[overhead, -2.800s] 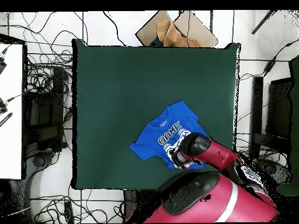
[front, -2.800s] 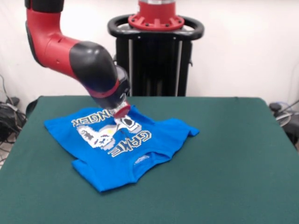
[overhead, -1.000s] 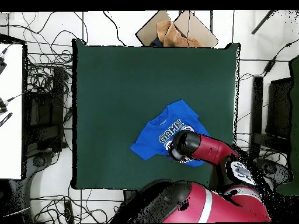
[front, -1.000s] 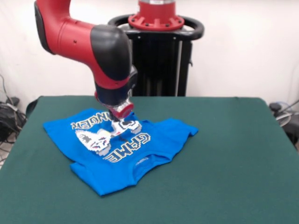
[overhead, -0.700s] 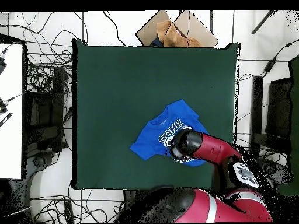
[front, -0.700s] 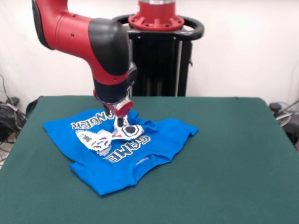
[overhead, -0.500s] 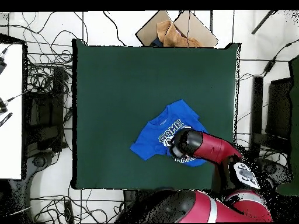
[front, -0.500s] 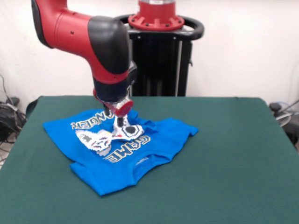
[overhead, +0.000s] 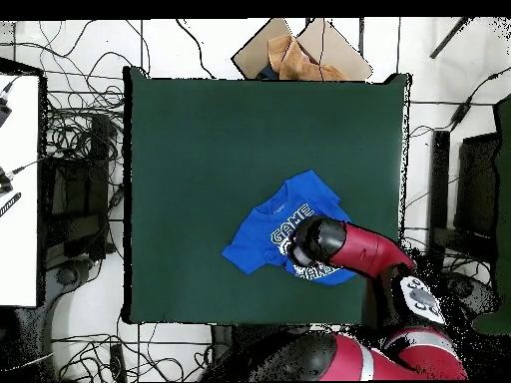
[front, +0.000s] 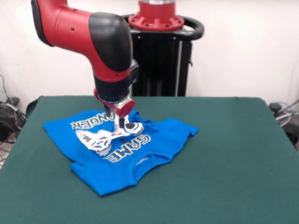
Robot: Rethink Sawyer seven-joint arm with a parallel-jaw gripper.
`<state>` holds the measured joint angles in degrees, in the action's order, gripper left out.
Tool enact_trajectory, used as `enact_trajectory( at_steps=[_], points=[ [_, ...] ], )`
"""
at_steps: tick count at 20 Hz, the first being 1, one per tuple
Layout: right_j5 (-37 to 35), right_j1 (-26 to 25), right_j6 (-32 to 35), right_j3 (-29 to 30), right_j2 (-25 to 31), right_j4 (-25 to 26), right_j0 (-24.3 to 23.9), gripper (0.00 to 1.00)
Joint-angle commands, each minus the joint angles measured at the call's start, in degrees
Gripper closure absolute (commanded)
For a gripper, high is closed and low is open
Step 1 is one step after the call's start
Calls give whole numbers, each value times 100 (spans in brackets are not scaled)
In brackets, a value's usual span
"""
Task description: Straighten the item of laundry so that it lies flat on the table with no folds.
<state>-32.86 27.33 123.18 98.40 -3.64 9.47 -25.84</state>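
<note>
Since a moment ago, the end effector (front: 122, 123) has lifted a bit, pinching the printed middle of the blue shirt (front: 117, 149) into a small peak. Shirt lies rumpled near the green bench's (front: 224, 158) back left corner.

Past one table edge, near a corner, a flattened cardboard box (overhead: 299, 50) lies on the white tiled floor (overhead: 80, 50) with crumpled brown paper (overhead: 291, 58) on top of it. Black cables (overhead: 85, 130) run in loops and tangles over the tiles along that edge and down both sides. A white desk (overhead: 18, 190) with small dark items on it stands beside one side, and dark equipment (overhead: 477, 185) sits off the opposite side. From the front, a plain white wall (front: 243, 46) fills the background, with more cables (front: 7, 114) bunched low by the table corner.
</note>
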Motion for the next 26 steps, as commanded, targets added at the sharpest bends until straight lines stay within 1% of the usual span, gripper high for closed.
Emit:
enact_trajectory(
  at_steps=[1, 3, 4, 5, 8, 9, 10, 11, 14, 18, 22, 26],
  points=[
    [1012, -52, 716, 231, 108, 175, 333, 0],
    [1370, -168, 857, 81, -129, 318, 558, 0],
    [1485, -223, 894, 64, -173, 336, 596, 0],
    [1530, -297, 888, 30, -184, 312, 600, 0],
    [1599, -312, 849, 40, -261, 256, 655, 0],
    [1666, -436, 802, -131, -318, 265, 638, 0],
    [1862, -529, 822, -157, -376, 270, 661, 0],
    [1903, -741, 737, -396, -354, 223, 562, 0],
    [2100, -962, 585, -499, -275, 169, 404, 0],
    [2178, -948, 467, -433, -324, 208, 350, 0],
    [2315, -975, 547, -415, -414, 173, 393, 0],
    [2272, -950, 568, -374, -351, 125, 402, 0]
  ],
)
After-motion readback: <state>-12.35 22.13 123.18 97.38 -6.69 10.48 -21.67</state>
